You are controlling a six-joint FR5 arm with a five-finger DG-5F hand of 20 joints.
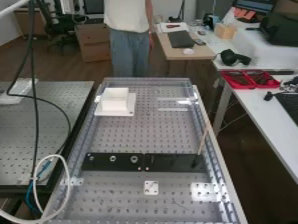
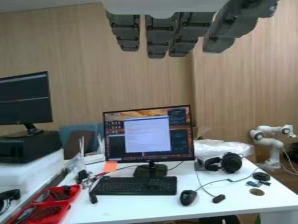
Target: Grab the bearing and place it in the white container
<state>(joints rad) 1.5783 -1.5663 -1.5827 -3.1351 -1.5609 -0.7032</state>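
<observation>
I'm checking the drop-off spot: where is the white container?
In the high view, the white container sits left of centre on the perforated bench top, toward its far end, beyond the black strip.

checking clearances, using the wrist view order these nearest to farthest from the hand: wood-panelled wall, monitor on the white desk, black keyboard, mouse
From the hand:
1. Black keyboard and mouse, side by side on the white desk: too close to call
2. Monitor, behind the keyboard
3. Wood-panelled wall, behind the desk
</observation>
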